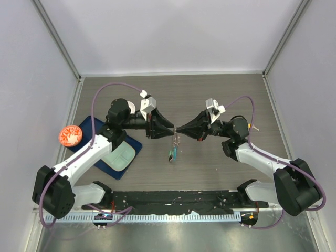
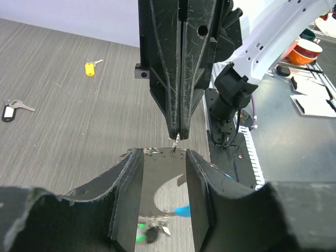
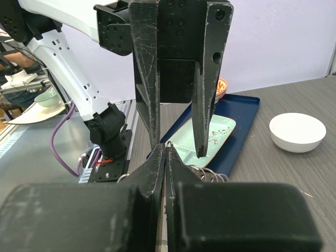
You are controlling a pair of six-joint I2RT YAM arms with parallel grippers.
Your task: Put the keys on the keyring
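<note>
Large wire keyring [image 1: 173,151] fringed with silver keys and a blue tag, hanging where the tips meet, apparently pinched at its top wire by the pressed-together right gripper [image 2: 177,135], directly facing the spread, empty left gripper [image 2: 164,157]; the black-headed silver key [image 2: 13,107] lies well apart on the grey table [image 2: 63,142].

Mid-table the left gripper [image 1: 172,128] and right gripper [image 1: 181,129] meet tip to tip, barring any near-far crossing there. The keyring [image 1: 172,151] dangling from the right one's pinched fingers fills the gap just near of them. The far strip of the table [image 1: 178,92] lies open. Left, a blue tray [image 3: 247,110] (a mint plate [image 1: 119,156] on it), a white bowl [image 3: 297,131] and an orange bowl [image 1: 70,135] crowd the wood. Far right lie a black-headed key [image 2: 11,108] and a yellow-tagged key [image 2: 90,68].
</note>
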